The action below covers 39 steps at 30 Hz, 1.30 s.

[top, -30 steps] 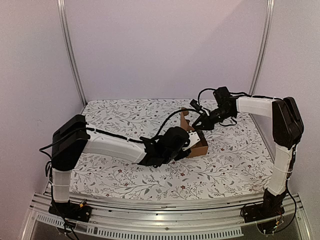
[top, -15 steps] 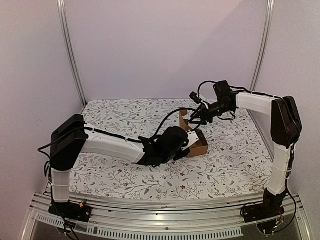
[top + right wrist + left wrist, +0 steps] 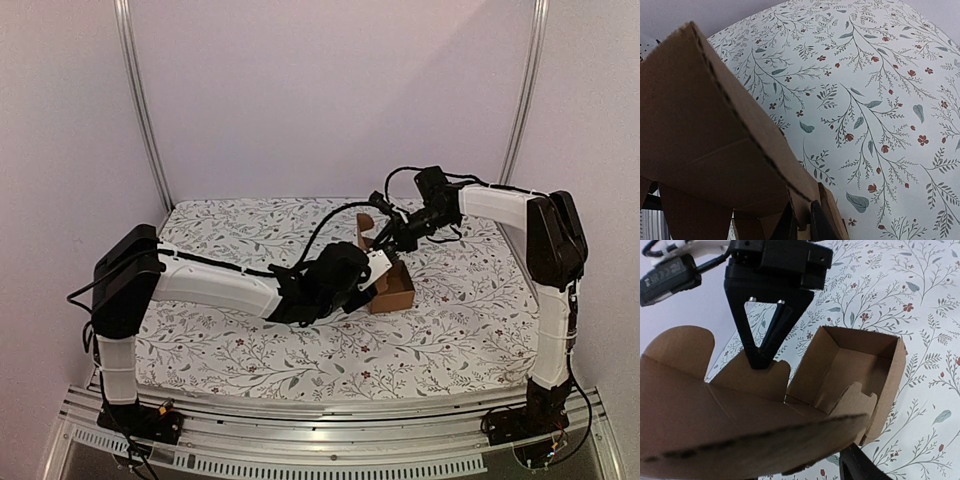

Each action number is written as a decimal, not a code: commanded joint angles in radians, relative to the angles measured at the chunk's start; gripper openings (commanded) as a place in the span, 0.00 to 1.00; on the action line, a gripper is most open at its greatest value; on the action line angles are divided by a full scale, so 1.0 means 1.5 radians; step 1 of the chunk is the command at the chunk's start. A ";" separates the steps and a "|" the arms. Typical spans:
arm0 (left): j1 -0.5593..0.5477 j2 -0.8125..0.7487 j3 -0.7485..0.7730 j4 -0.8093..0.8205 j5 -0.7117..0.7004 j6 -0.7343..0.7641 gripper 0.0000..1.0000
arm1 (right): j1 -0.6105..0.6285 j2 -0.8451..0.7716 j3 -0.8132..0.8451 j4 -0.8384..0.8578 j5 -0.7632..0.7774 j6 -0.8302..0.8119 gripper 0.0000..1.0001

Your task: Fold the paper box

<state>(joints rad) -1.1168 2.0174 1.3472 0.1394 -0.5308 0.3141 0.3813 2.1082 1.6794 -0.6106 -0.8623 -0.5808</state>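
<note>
Top view: the box (image 3: 398,290) sits mid-table, half-formed. The left gripper (image 3: 372,280) is at its side and the right gripper (image 3: 384,240) at the rear flap (image 3: 366,222).

Left wrist: 1 open cavity shows. The right fingers (image 3: 761,357) are together, pinching that flap. The left fingers stand wide, and we cannot tell if they grip.

Right wrist: just cardboard, clamped.

Next, we reckon, the flap folds inward.

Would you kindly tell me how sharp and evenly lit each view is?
Top view: soft, even light, no glare, box small but sharp. Left wrist view: the box's near edge blurs along the bottom; the right claw is crisp. Right wrist view: the wide lens bends the tablecloth, and the box's underside sits in shadow.
</note>
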 commanded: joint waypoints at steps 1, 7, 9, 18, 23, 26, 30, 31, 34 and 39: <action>0.011 -0.017 -0.003 -0.009 0.011 -0.014 0.55 | -0.005 0.011 0.002 -0.027 -0.020 -0.021 0.05; 0.010 0.006 0.026 -0.031 0.016 -0.013 0.55 | -0.016 -0.025 -0.068 0.010 -0.013 -0.023 0.01; 0.010 0.013 0.036 -0.034 0.016 -0.012 0.55 | -0.018 -0.046 -0.104 0.041 -0.004 -0.018 0.01; 0.010 0.027 0.063 -0.057 0.027 -0.022 0.55 | -0.025 -0.135 -0.230 0.189 0.025 0.033 0.02; 0.004 0.027 0.059 -0.049 0.053 -0.011 0.54 | -0.025 -0.162 -0.262 0.212 0.037 0.036 0.02; -0.006 0.034 0.061 -0.042 0.049 0.002 0.54 | -0.025 -0.176 -0.286 0.230 0.038 0.039 0.02; -0.020 0.044 0.065 -0.034 0.035 0.021 0.54 | -0.024 -0.190 -0.300 0.236 0.035 0.049 0.02; -0.024 0.045 0.065 -0.032 0.033 0.024 0.54 | -0.024 -0.191 -0.301 0.235 0.034 0.052 0.02; -0.029 0.047 0.065 -0.028 0.029 0.032 0.54 | -0.024 -0.192 -0.302 0.222 0.029 0.063 0.03; -0.035 0.047 0.062 -0.022 0.022 0.044 0.54 | -0.024 -0.196 -0.297 0.186 0.021 0.073 0.08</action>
<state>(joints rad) -1.1542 2.0697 1.4258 0.0856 -0.4828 0.3527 0.3420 1.8534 1.2419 -0.2783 -0.8177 -0.4946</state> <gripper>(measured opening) 0.536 0.071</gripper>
